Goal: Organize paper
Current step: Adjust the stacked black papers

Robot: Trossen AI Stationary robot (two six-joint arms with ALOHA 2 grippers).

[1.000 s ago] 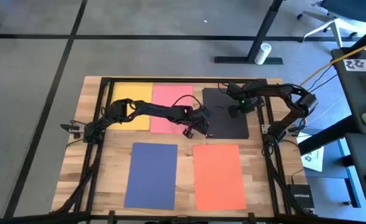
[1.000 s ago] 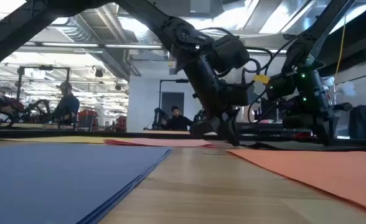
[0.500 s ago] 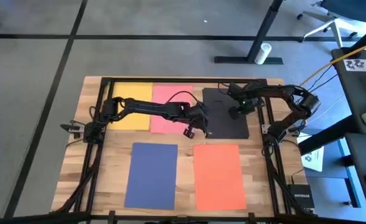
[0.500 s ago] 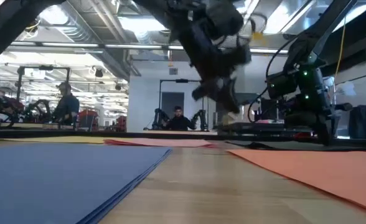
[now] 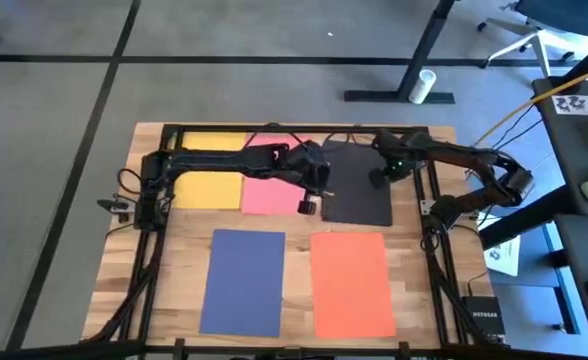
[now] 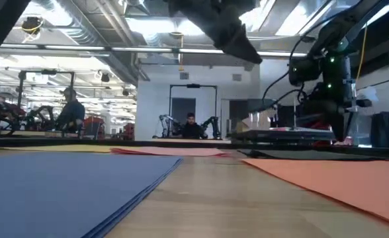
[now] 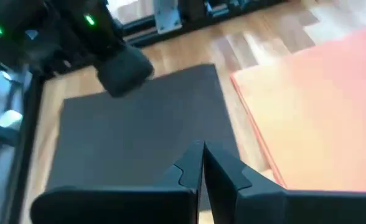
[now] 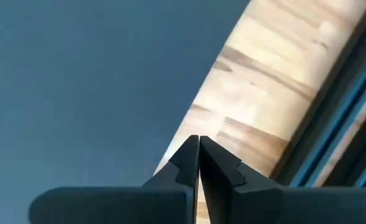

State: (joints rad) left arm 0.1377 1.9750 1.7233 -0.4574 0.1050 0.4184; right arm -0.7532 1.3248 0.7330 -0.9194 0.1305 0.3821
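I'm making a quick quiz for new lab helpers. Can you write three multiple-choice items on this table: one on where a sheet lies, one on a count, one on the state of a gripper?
1. Which sheet lies directly beside the orange sheet in the near row?
A. yellow
B. navy blue
C. white

2. How many coloured sheets lie on the table?
A. three
B. five
C. seven

3. How are the fingers of the left gripper?
A. shut, holding nothing
B. wide open
C. shut on a pen

Key: 1 B, the navy blue sheet lies next to it. 2 B, add the yellow sheet, pink sheet and black sheet. 3 A, the left wrist view shows the tips together, empty.
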